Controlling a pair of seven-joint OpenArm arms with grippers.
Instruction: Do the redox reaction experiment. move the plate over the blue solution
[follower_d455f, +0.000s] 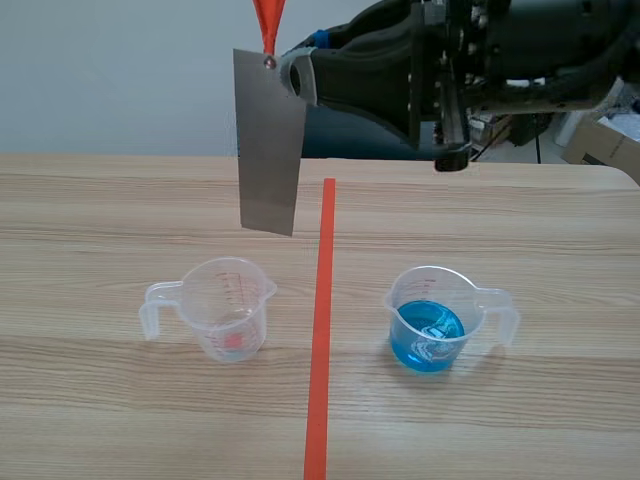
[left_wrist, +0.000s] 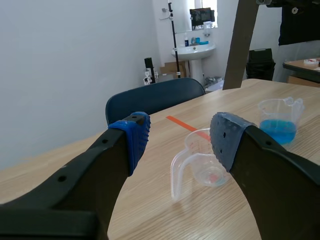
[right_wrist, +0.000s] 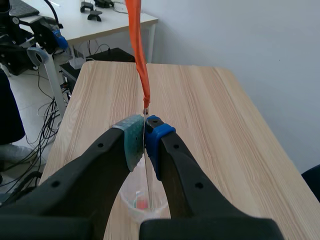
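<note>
Your right hand (right_wrist: 145, 134) is clamping shut on the plate (follower_d455f: 270, 150) at its top edge, holding it raised over the clear cup (follower_d455f: 228, 310). The blue cup (follower_d455f: 432, 318) is sitting at that cup's 3 o'clock. Your left hand (left_wrist: 180, 132) is partly open, gripping nothing.

The orange strap (follower_d455f: 268, 25) runs off the scene view's top edge, so what it hangs from is unseen. The right gripper (follower_d455f: 288, 72) shows one grey pad there and a little of its other, blue one. In the right wrist view the plate is edge-on, a mere thin line, and the fingers cover most of the clear cup (right_wrist: 134, 200) beneath, whose printed scale is too small to read.
</note>
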